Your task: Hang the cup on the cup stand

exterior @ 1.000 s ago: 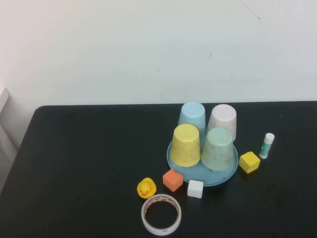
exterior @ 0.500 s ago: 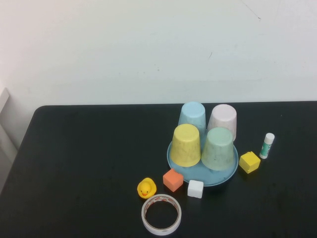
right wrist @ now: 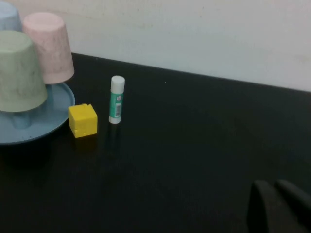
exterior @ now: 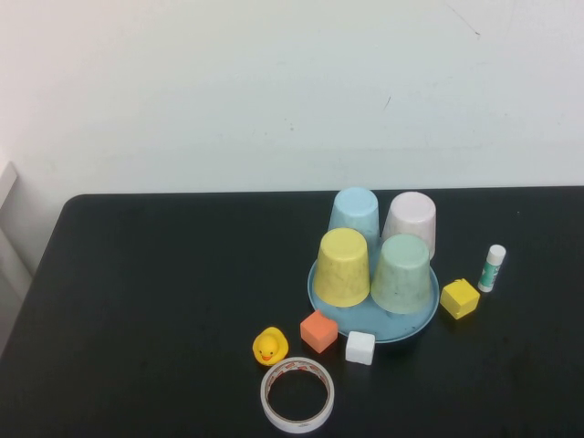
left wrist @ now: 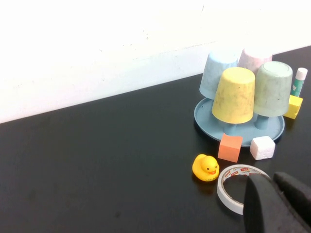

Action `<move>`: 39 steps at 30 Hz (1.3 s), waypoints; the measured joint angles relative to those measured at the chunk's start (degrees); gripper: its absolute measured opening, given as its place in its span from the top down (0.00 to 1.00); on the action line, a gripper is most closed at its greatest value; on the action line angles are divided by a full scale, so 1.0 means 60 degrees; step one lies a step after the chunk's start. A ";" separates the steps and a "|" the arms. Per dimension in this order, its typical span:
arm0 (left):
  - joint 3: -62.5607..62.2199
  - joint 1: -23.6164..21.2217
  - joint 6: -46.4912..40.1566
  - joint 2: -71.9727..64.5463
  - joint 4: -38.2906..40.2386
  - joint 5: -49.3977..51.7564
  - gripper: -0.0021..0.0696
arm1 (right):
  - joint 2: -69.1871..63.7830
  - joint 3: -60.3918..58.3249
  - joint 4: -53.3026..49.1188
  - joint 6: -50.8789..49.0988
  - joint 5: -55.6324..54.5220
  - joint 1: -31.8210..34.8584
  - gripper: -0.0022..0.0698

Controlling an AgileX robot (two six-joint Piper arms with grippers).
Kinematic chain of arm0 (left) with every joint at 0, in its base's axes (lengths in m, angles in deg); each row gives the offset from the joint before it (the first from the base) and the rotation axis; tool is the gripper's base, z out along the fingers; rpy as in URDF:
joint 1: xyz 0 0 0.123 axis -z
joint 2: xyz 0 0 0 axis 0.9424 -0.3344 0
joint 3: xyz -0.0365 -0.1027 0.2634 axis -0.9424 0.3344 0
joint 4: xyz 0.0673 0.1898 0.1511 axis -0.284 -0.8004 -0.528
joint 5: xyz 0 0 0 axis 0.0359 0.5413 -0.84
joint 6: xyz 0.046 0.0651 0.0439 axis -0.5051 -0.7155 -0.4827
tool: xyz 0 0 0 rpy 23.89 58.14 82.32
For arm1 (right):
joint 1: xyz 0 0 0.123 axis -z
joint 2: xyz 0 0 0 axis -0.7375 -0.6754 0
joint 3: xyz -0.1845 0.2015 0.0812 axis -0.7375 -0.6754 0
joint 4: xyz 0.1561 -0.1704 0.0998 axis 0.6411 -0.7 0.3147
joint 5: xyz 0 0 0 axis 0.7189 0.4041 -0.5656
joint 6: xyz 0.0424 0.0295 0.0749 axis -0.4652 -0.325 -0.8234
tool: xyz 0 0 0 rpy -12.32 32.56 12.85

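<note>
The cup (exterior: pixel 401 272) hangs upside down on the cup stand (exterior: pixel 383 330); my left gripper (left wrist: pixel 278 201) and right gripper (right wrist: pixel 277 204) sit closed, empty, parked. Nothing remains.

Matte black gripper fingers, all that showed of the robot

The left gripper (left wrist: pixel 273 196) showed two rounded, matte black fingers pressed together; the right gripper (right wrist: pixel 276 201) looked alike, dark and smooth, with no markings, screws or cables visible.
</note>
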 joint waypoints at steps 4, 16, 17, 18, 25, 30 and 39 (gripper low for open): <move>0.0000 0.0000 0.0000 0.0000 0.0000 0.0000 0.97 | 0.0000 0.0000 0.0023 -0.0060 0.0025 0.0000 0.97; 0.0000 0.0000 -0.0055 0.0000 0.0000 0.0000 0.97 | 0.0000 0.0014 0.0023 -0.0060 0.0039 -0.0015 0.97; 0.0000 0.0000 -0.0055 0.0000 0.0000 0.0000 0.97 | 0.0000 0.0014 0.0023 -0.0060 0.0039 -0.0015 0.97; 0.0000 0.0000 -0.0072 0.0000 0.0000 0.0000 0.97 | 0.0000 0.0014 0.0023 -0.0060 0.0039 -0.0015 0.97; 0.0000 0.0000 -0.0134 0.0000 0.0000 0.0000 0.97 | 0.0000 0.0014 0.0023 -0.0060 0.0045 -0.0015 0.97; 0.0161 0.0000 -0.0162 0.0000 0.0024 -0.0178 0.97 | 0.0000 0.0014 0.0023 -0.0060 0.0061 -0.0015 0.97; 0.1099 -0.2941 -0.2124 0.0000 0.1307 -0.2247 0.97 | 0.0000 0.0019 0.0029 -0.0060 0.0097 -0.0015 0.97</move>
